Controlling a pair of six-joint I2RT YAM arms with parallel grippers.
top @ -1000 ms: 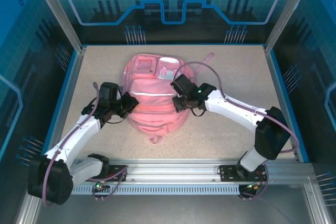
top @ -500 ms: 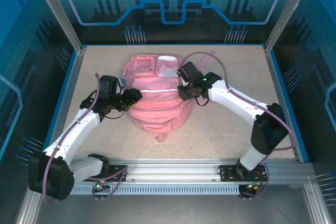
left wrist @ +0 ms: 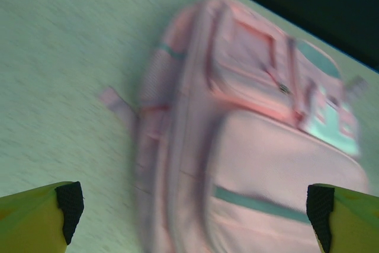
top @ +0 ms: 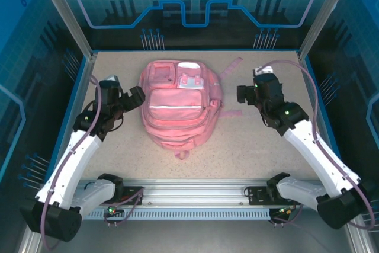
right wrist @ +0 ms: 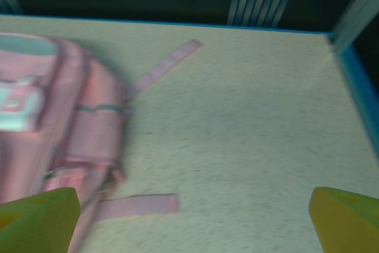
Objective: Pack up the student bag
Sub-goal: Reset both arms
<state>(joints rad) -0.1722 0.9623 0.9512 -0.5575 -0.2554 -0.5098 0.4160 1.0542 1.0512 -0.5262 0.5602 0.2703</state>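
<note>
Moved since a second ago: left tool (top: 136,95) and right tool (top: 243,94), both drawn off the flanks of the large soft pink fabric backpack (top: 177,108) and out toward the side walls. Fingers then pinched, now spread. Backpack no longer bunched between them, now lying flat.

Backpack position: middle of the speckled beige counter (top: 266,140), somewhat toward the far edge. Front pockets up, whitish patch (top: 190,80) at the far end, small pink top loop (top: 179,156) at the near end.

Left tool: just beside the backpack's left flank and pointed at it, spread wide, gripping nothing. Left wrist view blurred; backpack (left wrist: 254,146) ahead, framed by the two black-tipped fingers of the tool (left wrist: 195,207).

Right tool: near the right flank but clear of it, likewise spread wide and empty. In the right wrist view, tool (right wrist: 195,211) over bare counter (right wrist: 249,117), backpack (right wrist: 59,117) off to the left.

Edges: raised blue rim (top: 71,111) along the left, far and right sides. Open room: broad bare strip right of the backpack, narrower strip on its left, bare band on the near side of the loop.

Count: one backpack, two tools, one loop, two loose pink strap ends (top: 233,65) on the right side, one slanting toward the far right corner and one flat beside the flank.
</note>
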